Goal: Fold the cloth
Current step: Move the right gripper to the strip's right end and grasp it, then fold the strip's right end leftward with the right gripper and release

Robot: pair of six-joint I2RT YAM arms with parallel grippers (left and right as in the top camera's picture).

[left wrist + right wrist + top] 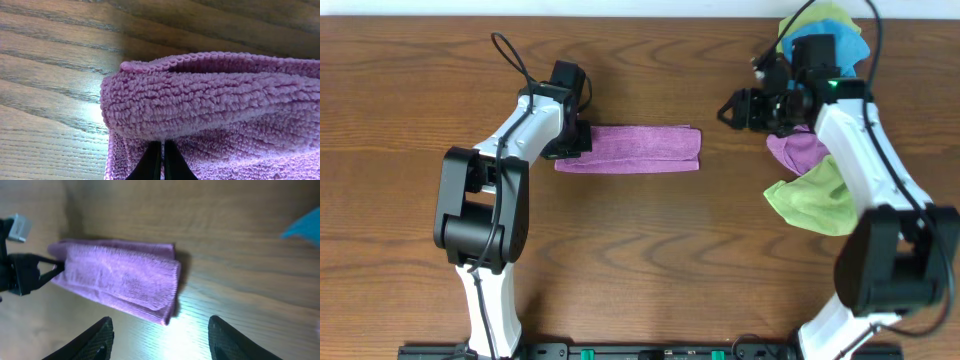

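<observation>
The purple cloth (pixel 630 148) lies folded into a long narrow strip at the table's middle. My left gripper (pixel 570 140) is at its left end, fingers pressed together on the cloth's edge. In the left wrist view the fingertips (pixel 163 150) pinch the fluffy cloth (pixel 215 100), which bulges into a fold above them. My right gripper (pixel 728 110) is open and empty, apart from the cloth, up and right of its right end. In the right wrist view its fingers (pixel 160 330) spread wide before the cloth's right end (pixel 120 277), with the left gripper (pixel 30 272) at the far end.
A pile of other cloths lies at the right under my right arm: a blue one (pixel 835 45) at the back, a mauve one (pixel 800 150) and a lime-green one (pixel 815 195) in front. The blue cloth's corner shows in the right wrist view (pixel 305 225).
</observation>
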